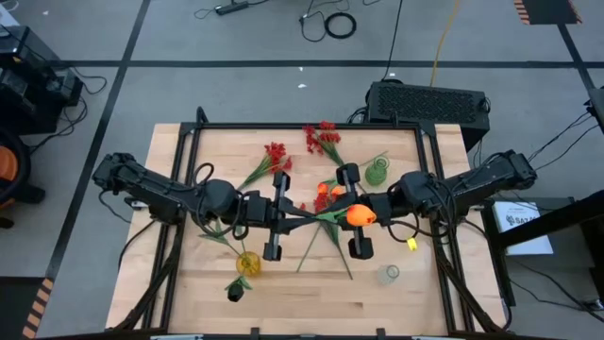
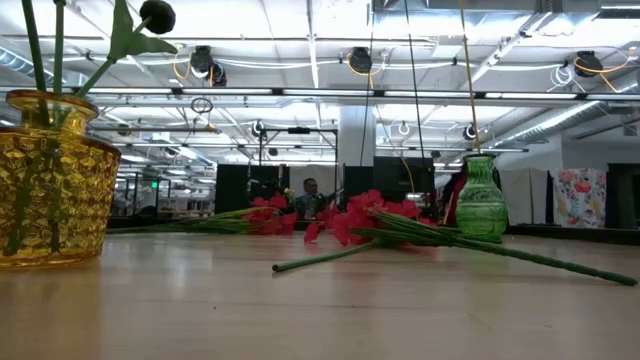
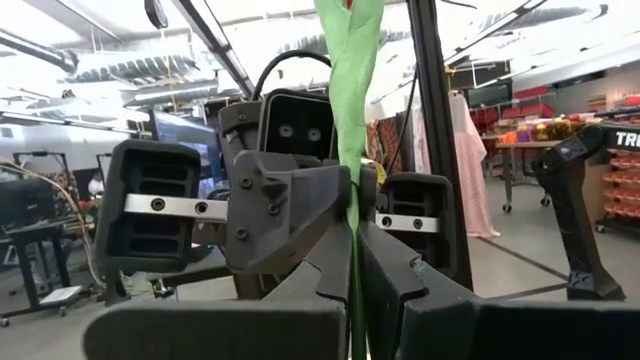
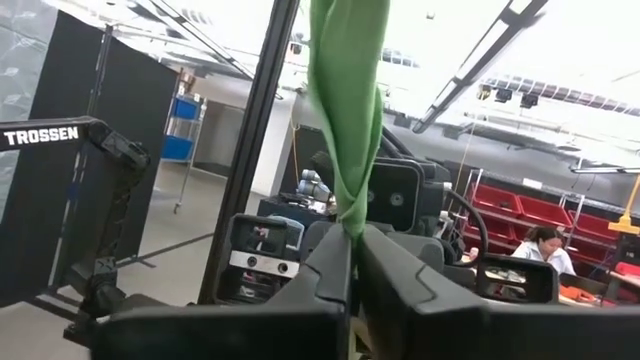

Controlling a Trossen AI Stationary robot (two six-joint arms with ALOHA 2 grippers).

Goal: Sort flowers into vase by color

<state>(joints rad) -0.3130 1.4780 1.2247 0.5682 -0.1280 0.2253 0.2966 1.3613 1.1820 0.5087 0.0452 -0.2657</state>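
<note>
Above the counter (image 1: 396,293) centre, the left gripper (image 1: 283,215) and right gripper (image 1: 332,213) are both clamping jaws on one orange tulip (image 1: 360,215) stem: a handover. Next, one must release before vase placement.

Red flowers (image 2: 365,218) lie between yellow vase (image 2: 55,180) (near) and seemingly green vase (image 2: 481,198).

"TROSSEN" is read in white capitals on a dark arm frame (image 4: 60,137) in the right wrist view. The letters "TR", cut off at the picture's edge, are seen on a dark plate (image 3: 626,141) in the left wrist view. Print on a white sheet (image 1: 525,219) beside the table is seen from above but cannot be read.
</note>
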